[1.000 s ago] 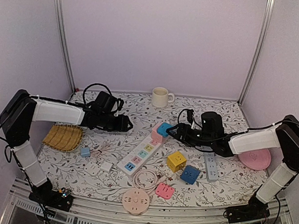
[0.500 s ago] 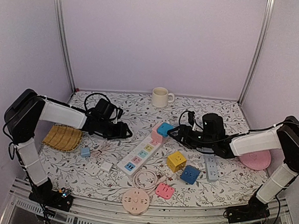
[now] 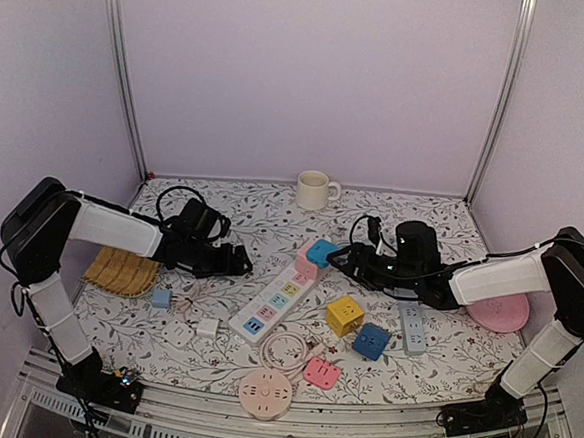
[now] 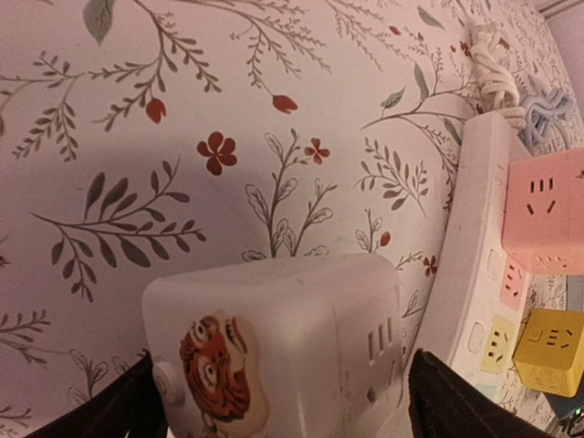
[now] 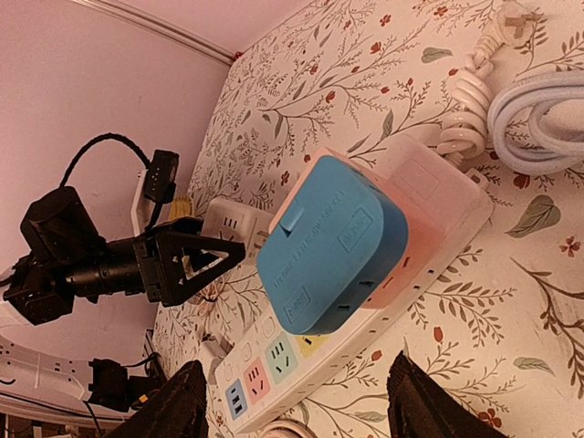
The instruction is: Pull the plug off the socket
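A blue plug sits plugged into a pink socket block at the far end of a white power strip. The right wrist view shows the plug just ahead of my right gripper, which is open and empty; it also shows in the top view. My left gripper is low over the table left of the strip. Its wide-open fingers straddle a white cube adapter with a tiger sticker. I cannot tell whether they touch it. The strip lies just beyond.
A mug stands at the back. A pink plate lies right, a yellow woven mat left. A yellow cube, blue cube, grey strip, coiled cable and round pink socket lie near the front.
My left gripper has come down and toward the near side, opening around the white cube beside the strip. My right arm has barely moved.
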{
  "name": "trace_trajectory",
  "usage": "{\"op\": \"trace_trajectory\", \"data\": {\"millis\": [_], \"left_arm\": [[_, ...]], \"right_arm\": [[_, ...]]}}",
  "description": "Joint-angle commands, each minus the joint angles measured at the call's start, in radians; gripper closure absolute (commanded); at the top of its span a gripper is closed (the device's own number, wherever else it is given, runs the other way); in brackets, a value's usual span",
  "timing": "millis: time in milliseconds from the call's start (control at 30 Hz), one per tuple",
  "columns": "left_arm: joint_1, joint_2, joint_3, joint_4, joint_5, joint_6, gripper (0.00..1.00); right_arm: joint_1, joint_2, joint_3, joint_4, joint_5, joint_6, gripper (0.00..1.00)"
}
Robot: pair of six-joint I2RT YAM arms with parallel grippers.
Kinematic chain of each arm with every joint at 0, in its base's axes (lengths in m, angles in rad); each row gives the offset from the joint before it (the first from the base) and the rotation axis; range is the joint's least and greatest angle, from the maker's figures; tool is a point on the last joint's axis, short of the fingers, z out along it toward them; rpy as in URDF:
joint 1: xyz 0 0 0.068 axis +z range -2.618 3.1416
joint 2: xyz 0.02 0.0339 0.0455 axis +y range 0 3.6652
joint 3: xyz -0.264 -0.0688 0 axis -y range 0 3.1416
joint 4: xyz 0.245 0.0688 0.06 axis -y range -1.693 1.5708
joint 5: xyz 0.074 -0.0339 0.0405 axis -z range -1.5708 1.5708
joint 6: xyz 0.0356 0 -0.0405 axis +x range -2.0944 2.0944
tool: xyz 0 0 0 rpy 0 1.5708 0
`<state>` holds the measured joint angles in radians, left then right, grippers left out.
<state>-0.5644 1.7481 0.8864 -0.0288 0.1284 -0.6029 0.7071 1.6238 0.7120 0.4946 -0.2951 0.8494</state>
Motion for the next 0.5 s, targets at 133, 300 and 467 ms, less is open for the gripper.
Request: {"op": "trace_trajectory", "data": {"millis": [133, 300, 467], "left_arm": [[0.006, -0.167, -0.018, -0.068, -0.115, 0.015, 0.09], [-0.032, -0.237, -0.020, -0.105, -0.170, 0.020, 0.09], [-0.125, -0.260, -0.011, -0.111, -0.195, 0.015, 0.10]], "right_arm": [[0.006, -0.020, -0.004, 0.027, -0.014, 0.012, 0.32], [0.007, -0.004, -0.001, 0.041, -0.023, 0.023, 0.32], [0.007, 0.020, 0.000, 0.067, -0.036, 0.037, 0.32]]}}
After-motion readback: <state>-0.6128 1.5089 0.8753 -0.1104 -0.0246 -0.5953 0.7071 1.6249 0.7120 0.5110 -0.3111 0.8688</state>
